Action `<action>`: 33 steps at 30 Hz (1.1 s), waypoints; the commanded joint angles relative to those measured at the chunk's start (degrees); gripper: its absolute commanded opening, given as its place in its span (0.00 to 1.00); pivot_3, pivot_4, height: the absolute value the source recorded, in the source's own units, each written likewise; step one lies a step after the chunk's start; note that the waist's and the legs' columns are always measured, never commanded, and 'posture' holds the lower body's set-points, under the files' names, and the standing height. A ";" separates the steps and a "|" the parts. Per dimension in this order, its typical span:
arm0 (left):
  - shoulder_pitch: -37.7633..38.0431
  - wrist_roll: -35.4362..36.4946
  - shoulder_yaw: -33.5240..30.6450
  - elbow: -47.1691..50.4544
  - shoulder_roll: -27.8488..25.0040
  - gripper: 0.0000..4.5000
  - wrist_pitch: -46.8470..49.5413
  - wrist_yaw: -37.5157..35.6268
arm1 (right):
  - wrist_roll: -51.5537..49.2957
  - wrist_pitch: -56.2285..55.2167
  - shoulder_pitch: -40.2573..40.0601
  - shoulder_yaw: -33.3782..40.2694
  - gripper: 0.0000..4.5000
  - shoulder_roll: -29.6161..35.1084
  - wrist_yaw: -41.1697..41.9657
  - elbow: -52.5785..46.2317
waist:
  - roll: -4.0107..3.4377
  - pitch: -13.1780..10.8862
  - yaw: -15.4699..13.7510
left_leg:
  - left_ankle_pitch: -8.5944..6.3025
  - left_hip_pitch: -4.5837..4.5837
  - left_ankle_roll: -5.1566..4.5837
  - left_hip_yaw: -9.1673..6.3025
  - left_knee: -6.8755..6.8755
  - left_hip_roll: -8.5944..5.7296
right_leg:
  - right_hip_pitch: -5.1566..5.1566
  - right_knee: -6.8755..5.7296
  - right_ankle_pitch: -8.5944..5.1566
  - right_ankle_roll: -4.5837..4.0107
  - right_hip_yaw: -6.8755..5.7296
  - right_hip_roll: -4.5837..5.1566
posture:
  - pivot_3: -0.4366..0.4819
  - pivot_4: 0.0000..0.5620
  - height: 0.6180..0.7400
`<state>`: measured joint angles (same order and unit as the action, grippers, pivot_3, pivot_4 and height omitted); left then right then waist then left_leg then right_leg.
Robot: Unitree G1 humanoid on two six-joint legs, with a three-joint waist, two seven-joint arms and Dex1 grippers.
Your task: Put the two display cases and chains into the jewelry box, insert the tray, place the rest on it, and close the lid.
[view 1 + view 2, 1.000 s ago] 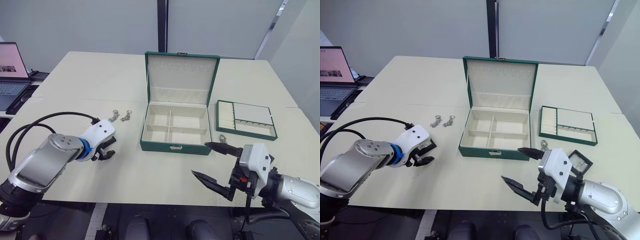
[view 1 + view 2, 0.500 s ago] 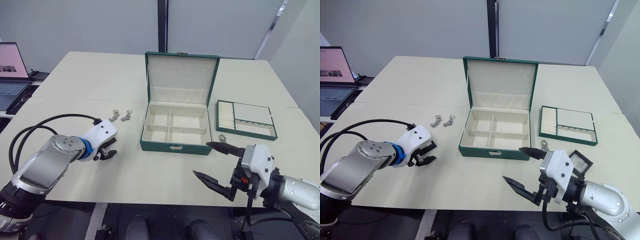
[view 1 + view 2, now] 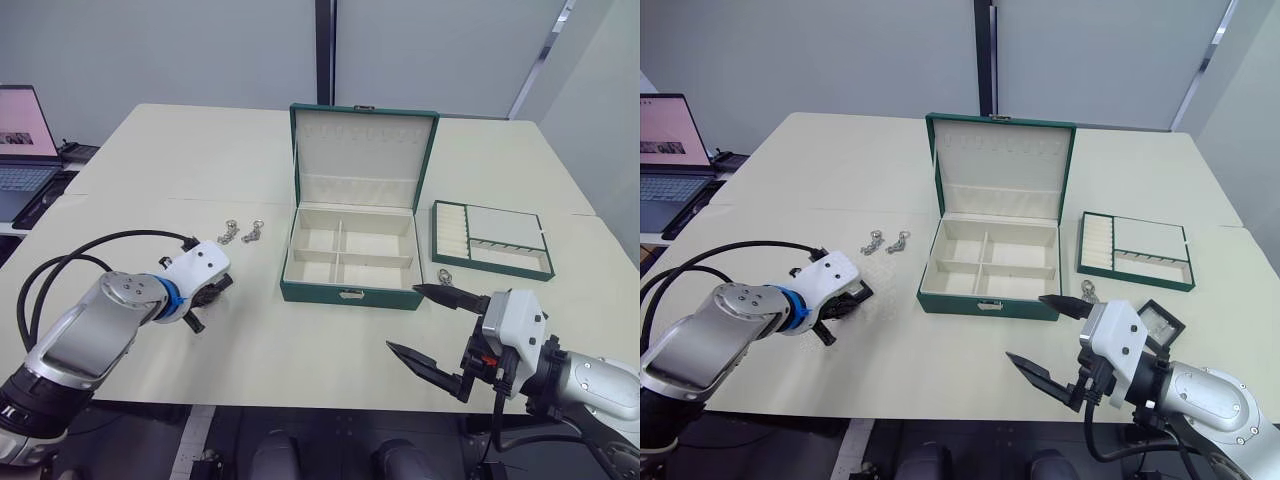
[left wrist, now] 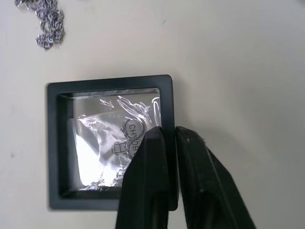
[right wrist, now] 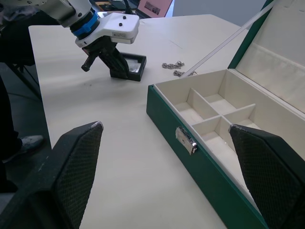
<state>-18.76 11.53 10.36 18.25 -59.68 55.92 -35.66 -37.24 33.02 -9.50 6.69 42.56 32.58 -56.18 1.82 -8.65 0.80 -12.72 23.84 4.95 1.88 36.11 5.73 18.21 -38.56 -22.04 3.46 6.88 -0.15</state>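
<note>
Jewelry box (image 3: pixel 350 250) compartments were seen empty; one display case (image 4: pixel 110 143) was pinched by the left gripper (image 4: pixel 164 143), the right gripper (image 3: pixel 432 322) spread wide, everything else unplaced.

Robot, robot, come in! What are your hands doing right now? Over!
Left gripper shut on display case edge, case flat on table. Right gripper open, holding nothing. Jewelry box open, compartments bare. Path clear.
</note>
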 commanded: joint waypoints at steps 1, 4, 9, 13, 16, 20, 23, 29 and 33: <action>0.31 -1.16 -1.48 0.56 0.35 0.00 0.24 -0.05 | -0.47 -0.86 0.37 1.13 1.00 0.60 0.39 -1.94 | 0.00 0.00 0.01 | 0.00 -0.02 0.00 0.00 0.00 0.00 | 0.00 -0.03 0.00 0.00 0.01 -0.01 | 0.48 0.27 1.00; -0.24 -1.49 -1.87 0.60 0.11 0.00 0.47 -0.39 | -0.44 -0.83 0.45 1.09 1.00 0.66 0.38 -1.78 | 0.00 0.00 0.01 | 0.00 -0.02 0.00 0.00 0.00 0.00 | 0.00 -0.05 0.00 0.00 0.01 -0.01 | 0.48 0.27 1.00; -1.53 -1.19 -2.69 2.35 -3.21 0.00 0.57 -3.39 | -0.39 -0.84 0.16 1.62 1.00 0.95 0.63 -1.45 | 0.01 0.00 0.07 | 0.00 -0.01 0.00 -0.01 0.00 0.00 | 0.02 -0.06 0.00 0.00 0.01 -0.02 | 0.48 0.27 1.00; -4.23 2.02 -3.27 4.44 -11.28 0.00 0.40 -13.62 | -0.78 -0.83 -0.82 3.87 1.00 2.02 1.73 -0.87 | 0.04 -0.02 0.04 | 0.01 0.00 0.01 0.00 0.01 0.01 | 0.04 -0.06 0.00 -0.01 0.01 -0.03 | 0.48 0.27 1.00; -6.62 2.99 -2.91 4.80 -15.84 0.00 -1.30 -19.62 | -0.62 -1.48 -1.70 4.93 1.00 2.57 3.06 -0.47 | 0.01 -0.03 0.03 | 0.01 -0.01 0.01 0.01 0.00 0.01 | 0.05 -0.06 -0.02 -0.02 0.01 -0.03 | 0.48 0.27 1.00; -13.92 3.72 -0.70 5.54 -19.55 0.00 -1.66 -27.89 | 0.14 -2.72 -3.49 6.58 1.00 3.01 5.43 0.55 | 0.02 -0.04 -0.02 | 0.00 0.00 0.01 0.02 0.00 0.01 | 0.05 -0.05 -0.03 -0.05 0.01 -0.04 | 0.48 0.27 1.00; -21.37 4.30 2.23 6.92 -18.58 0.00 0.41 -32.28 | 1.84 -5.33 -5.29 9.23 1.00 2.64 7.08 2.40 | 0.04 -0.04 -0.35 | 0.00 0.01 0.00 0.03 0.01 0.00 | 0.03 -0.04 -0.04 -0.05 0.03 -0.06 | 0.48 0.27 1.00; -36.73 3.15 11.01 5.37 -9.28 0.00 2.80 -37.24 | 4.38 -6.92 -7.42 9.57 1.00 1.43 6.47 2.35 | 0.03 -0.05 -0.73 | 0.00 0.01 -0.01 0.00 0.03 0.00 | 0.02 -0.06 -0.04 -0.05 0.03 -0.10 | 0.48 0.27 1.00; -44.98 0.70 17.11 -0.27 -0.23 0.00 3.78 -36.82 | 5.28 -6.85 -7.87 9.94 1.00 0.02 4.91 2.44 | 0.02 -0.04 -0.73 | 0.01 0.02 -0.01 0.00 0.08 0.00 | 0.01 -0.07 -0.04 -0.05 0.05 -0.11 | 0.48 0.27 1.00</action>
<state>-61.32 14.19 25.98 19.69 -61.30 59.68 -72.71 -32.31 27.31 -17.15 15.19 43.06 38.26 -52.59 1.84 -8.69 0.07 -12.71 23.85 4.94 1.86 36.19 5.74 18.21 -38.64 -22.07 3.41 6.93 -0.27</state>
